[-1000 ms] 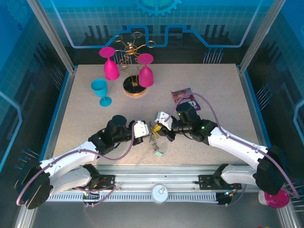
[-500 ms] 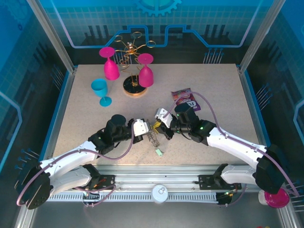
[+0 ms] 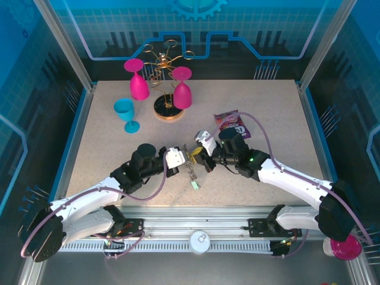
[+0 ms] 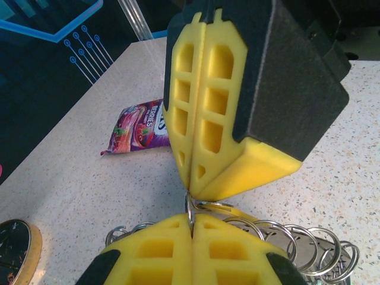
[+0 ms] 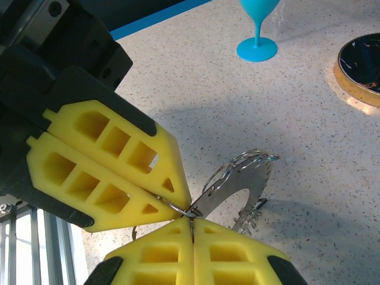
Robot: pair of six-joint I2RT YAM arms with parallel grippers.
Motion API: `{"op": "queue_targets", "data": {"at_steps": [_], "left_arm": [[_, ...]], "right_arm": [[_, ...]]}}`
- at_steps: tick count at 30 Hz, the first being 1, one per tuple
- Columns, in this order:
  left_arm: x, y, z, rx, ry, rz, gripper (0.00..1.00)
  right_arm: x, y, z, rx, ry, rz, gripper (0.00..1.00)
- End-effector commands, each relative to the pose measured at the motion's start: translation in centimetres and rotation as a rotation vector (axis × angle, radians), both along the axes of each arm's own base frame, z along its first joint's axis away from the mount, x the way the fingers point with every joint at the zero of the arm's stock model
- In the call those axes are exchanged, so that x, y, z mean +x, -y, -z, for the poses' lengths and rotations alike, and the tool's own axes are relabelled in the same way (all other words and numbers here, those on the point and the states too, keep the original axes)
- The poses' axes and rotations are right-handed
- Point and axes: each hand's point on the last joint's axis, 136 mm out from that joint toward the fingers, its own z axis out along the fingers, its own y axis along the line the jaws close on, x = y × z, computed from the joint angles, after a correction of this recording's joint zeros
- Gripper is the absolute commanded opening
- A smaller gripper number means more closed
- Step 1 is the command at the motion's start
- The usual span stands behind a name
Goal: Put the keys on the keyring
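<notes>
The keyring (image 3: 191,169), a grey toothed hoop (image 5: 237,187) edged with wire loops (image 4: 297,237), hangs tilted well above the table between both arms. My left gripper (image 3: 184,157) is shut on one of its wire loops (image 4: 191,211). My right gripper (image 3: 199,155) meets it tip to tip, shut on the small ring (image 5: 191,217) of a key with a yellow tag (image 4: 249,212). More keys (image 5: 252,217) dangle from the hoop's lower edge, one with a pale green tag (image 3: 194,185). Whether the key's ring is through the loop is hidden by the pads.
A purple snack packet (image 3: 230,122) lies behind the right arm. At the back left stand a gold wire rack on a round base (image 3: 166,107), two pink goblets (image 3: 138,83) (image 3: 182,89) and a blue goblet (image 3: 126,113).
Both grippers have shifted slightly away from the near edge. The keyring and its green tag moved with them. Both stayed shut.
</notes>
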Motion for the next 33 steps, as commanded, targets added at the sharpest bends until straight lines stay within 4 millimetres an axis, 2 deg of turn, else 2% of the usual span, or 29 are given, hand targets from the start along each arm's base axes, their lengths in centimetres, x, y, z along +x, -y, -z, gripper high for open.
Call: {"op": "queue_targets", "data": {"at_steps": [1, 9, 17, 21, 22, 25, 29, 30, 32, 33], "left_arm": [[-1.5, 0.9, -1.9, -0.060, 0.048, 0.090, 0.00], [-2.0, 1.1, -1.9, -0.061, 0.045, 0.113, 0.00], [-1.6, 0.8, -1.9, -0.059, 0.064, 0.088, 0.00], [-1.2, 0.7, -1.9, -0.059, 0.074, 0.072, 0.00], [-1.2, 0.7, -2.0, -0.061, 0.077, 0.071, 0.00], [-1.1, 0.7, -2.1, -0.065, 0.082, 0.065, 0.00], [-1.1, 0.6, -1.7, -0.065, 0.067, 0.060, 0.00], [-1.2, 0.6, -1.6, -0.068, 0.064, 0.060, 0.00], [-1.4, 0.6, -1.6, -0.083, 0.061, 0.069, 0.00], [-1.6, 0.7, -1.7, -0.090, 0.060, 0.076, 0.00]], "right_arm": [[2.1, 1.1, -0.5, 0.033, 0.018, 0.102, 0.04], [2.2, 1.3, -1.3, 0.105, -0.013, 0.103, 0.04], [1.9, 1.6, -1.6, 0.145, -0.033, 0.088, 0.13], [1.8, 1.4, -1.6, 0.150, -0.036, 0.079, 0.14], [1.8, 1.4, -1.5, 0.147, -0.037, 0.079, 0.12], [1.7, 1.4, -1.2, 0.147, -0.043, 0.070, 0.00], [1.8, 2.0, -0.4, 0.131, -0.048, 0.074, 0.00], [1.6, 2.1, -0.2, 0.127, -0.047, 0.059, 0.02], [1.0, 2.3, 0.2, 0.098, -0.007, -0.008, 0.15], [0.7, 2.4, 0.4, 0.082, 0.022, -0.039, 0.17]]}}
